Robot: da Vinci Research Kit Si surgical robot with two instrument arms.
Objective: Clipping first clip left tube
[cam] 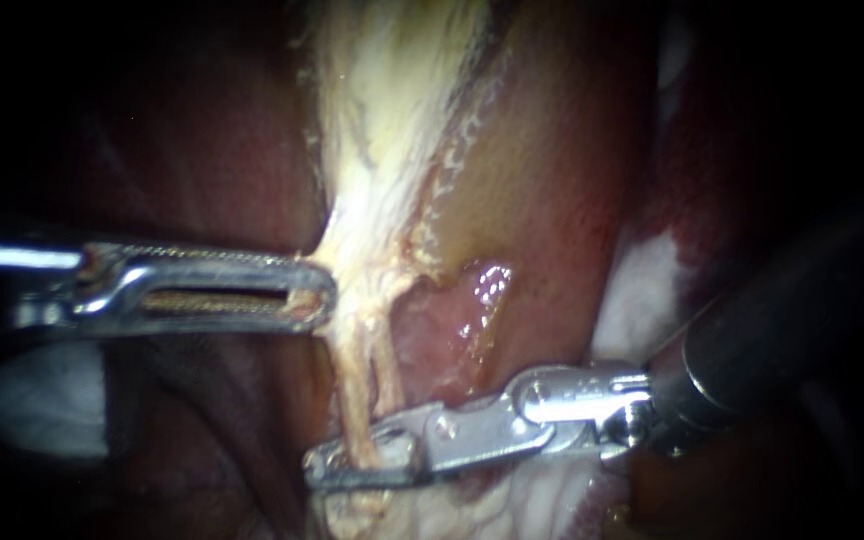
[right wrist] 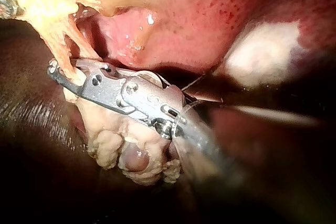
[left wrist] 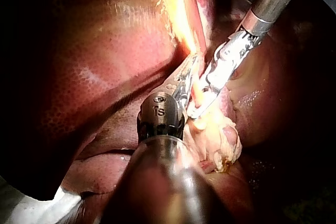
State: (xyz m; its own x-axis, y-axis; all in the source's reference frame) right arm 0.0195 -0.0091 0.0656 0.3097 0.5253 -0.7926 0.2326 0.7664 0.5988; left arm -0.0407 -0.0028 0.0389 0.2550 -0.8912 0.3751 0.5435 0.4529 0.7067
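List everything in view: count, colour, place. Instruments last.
liver: one, dark red, around the pale band.
pale tissue band: one, cream-yellow, running down the middle.
left tube: one, pale, below the band.
right tube: one, pale, beside the left tube.
lumpy pale tissue: one clump, cream, under the right instrument.
white patches: at least two, one by the right instrument's shaft, one below the left instrument; cannot tell what.
left instrument: one, silver, gripping the band's edge.
right instrument: one, silver, tip at the left tube.
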